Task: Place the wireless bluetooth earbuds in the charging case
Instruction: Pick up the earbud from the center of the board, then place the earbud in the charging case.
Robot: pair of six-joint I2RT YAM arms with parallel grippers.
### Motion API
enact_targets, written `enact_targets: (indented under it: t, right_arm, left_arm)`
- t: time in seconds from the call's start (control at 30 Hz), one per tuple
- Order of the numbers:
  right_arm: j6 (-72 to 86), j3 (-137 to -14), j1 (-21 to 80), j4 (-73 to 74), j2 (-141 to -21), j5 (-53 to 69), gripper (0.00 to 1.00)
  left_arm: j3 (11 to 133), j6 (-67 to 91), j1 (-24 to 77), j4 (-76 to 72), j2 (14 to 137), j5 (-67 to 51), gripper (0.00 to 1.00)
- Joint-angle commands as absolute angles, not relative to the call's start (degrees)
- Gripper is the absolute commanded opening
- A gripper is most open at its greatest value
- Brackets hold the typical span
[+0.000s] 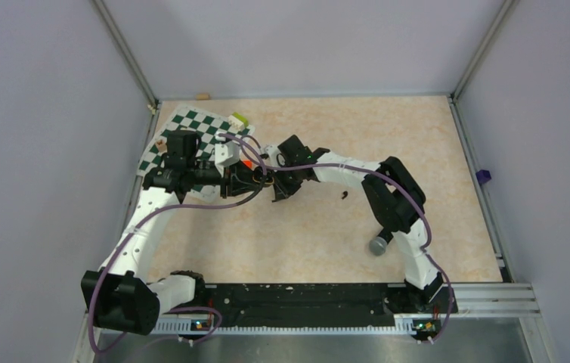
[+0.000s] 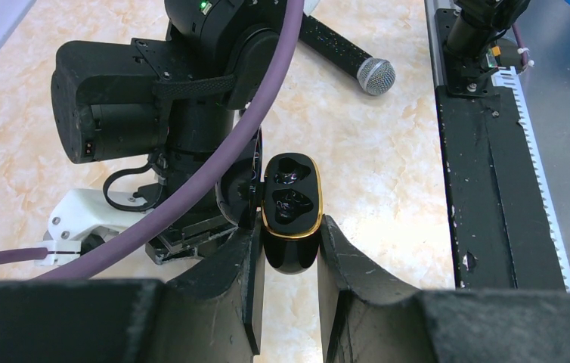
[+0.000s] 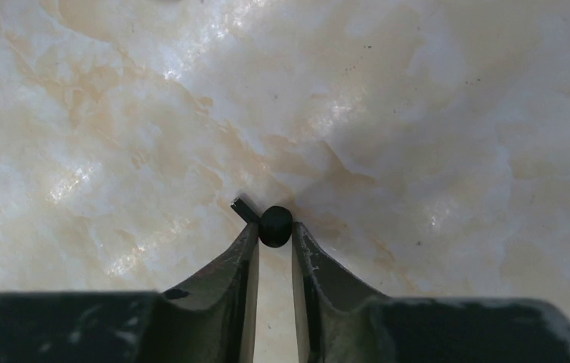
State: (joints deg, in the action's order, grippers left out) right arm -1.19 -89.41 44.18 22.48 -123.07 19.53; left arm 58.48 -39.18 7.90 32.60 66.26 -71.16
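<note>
In the left wrist view, the black glossy charging case (image 2: 291,200) with a gold rim is clamped between the fingers of my left gripper (image 2: 289,240). Its lid (image 2: 235,193) hangs open to the left, and its two wells face the camera. From above, the case (image 1: 255,178) sits left of centre, close to the right arm's wrist. My right gripper (image 3: 274,231) points down at the table, its fingertips pressing both sides of a small black earbud (image 3: 275,225) whose stem sticks out up-left. A second small black earbud (image 1: 342,195) lies on the table further right.
A black microphone with a grey head (image 1: 379,243) lies by the right arm. An orange-red block (image 1: 246,162) and a green-white checkerboard (image 1: 191,136) sit behind the left gripper. A purple cable (image 2: 214,174) crosses the left wrist view, and the black base rail (image 2: 486,174) is on its right.
</note>
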Motion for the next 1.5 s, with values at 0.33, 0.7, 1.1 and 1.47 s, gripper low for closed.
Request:
enact_targets:
  t: [0.33, 0.7, 1.1, 1.47]
  right_arm:
    - [-5.52, -84.65, 42.22, 18.32, -114.91, 20.24, 0.11]
    - [-23.62, -71.45, 41.58, 9.27, -91.03, 10.15, 0.07]
    - [-34.76, -66.32, 41.88, 8.03, -75.95, 5.44, 0.05]
    - [-46.29, -57.06, 50.21, 4.13, -71.12, 1.61, 0.05]
  left_arm:
    - [58.27, -39.20, 7.69, 31.36, 66.53, -74.24, 0.00]
    - [57.42, -32.13, 9.71, 25.68, 70.45, -72.32, 0.00]
    - [75.44, -46.66, 11.52, 52.35, 87.10, -71.37, 0.00]
    - [71.37, -37.15, 19.45, 41.37, 90.32, -66.13, 0.00]
